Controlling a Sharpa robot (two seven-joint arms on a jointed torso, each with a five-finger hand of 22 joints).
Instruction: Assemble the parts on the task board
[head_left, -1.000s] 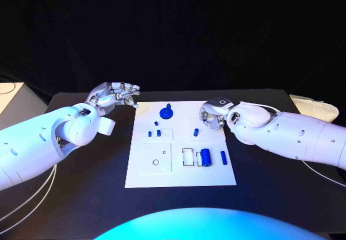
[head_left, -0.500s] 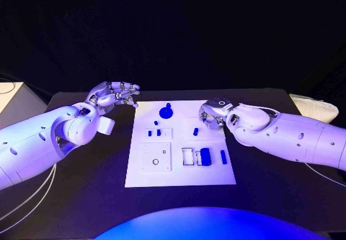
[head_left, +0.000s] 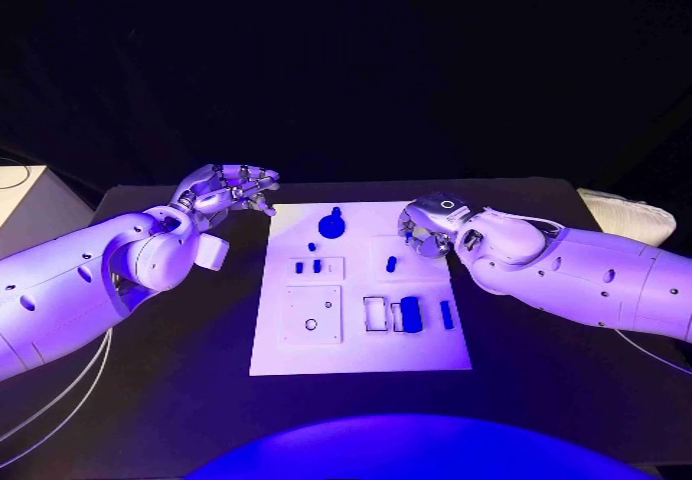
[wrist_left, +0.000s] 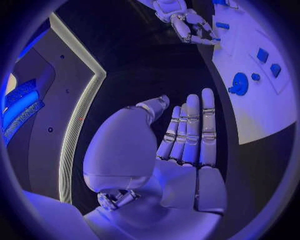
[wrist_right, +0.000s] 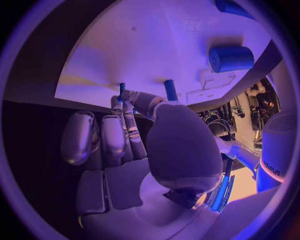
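- Black table (head_left: 173, 330) is seen under coloured light, with the white board (head_left: 361, 345) at its middle.
- Blue parts are set on the board: a round knob (head_left: 332, 225) at the far end, a cylinder (head_left: 411, 313) nearer, and a peg (head_left: 391, 264) between them.
- Left hand (head_left: 228, 188) is held off the board's far left corner, fingers straight and pressed together, nothing held.
- Right hand (head_left: 427, 228) is lowered over the board's right edge, fingers curled; whether anything is pinched cannot be told.

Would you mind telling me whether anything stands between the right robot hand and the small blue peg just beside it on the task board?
Nothing visible does. The right robot hand sits over the task board's far right part, and the blue peg stands just beside it with bare board between.
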